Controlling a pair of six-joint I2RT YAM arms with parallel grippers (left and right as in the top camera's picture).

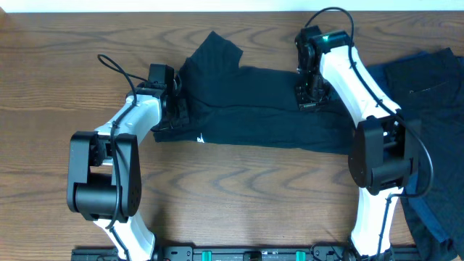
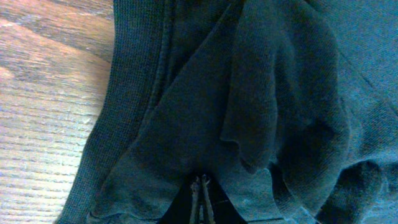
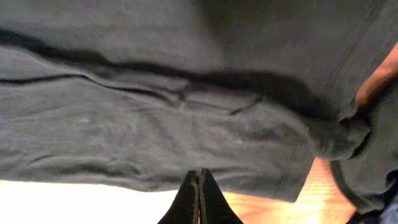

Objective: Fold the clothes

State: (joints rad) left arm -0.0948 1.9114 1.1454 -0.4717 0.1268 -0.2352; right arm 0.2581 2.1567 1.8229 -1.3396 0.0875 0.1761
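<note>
A dark navy T-shirt (image 1: 261,109) lies stretched left to right across the middle of the wooden table (image 1: 43,72), a sleeve (image 1: 214,47) sticking up at its far left and a small white label (image 1: 201,139) at its front edge. My left gripper (image 1: 176,109) is at the shirt's left end. In the left wrist view its jaws (image 2: 200,180) are shut, with bunched cloth (image 2: 261,93) pinched at the tips. My right gripper (image 1: 307,101) is over the shirt's upper right part. Its jaws (image 3: 199,173) are shut above the cloth's edge (image 3: 155,124).
More dark clothes (image 1: 428,94) lie heaped at the right edge of the table, with a bluer piece (image 1: 435,214) trailing toward the front right corner. Both white arms rise from bases at the front edge. Bare wood shows left of and in front of the shirt.
</note>
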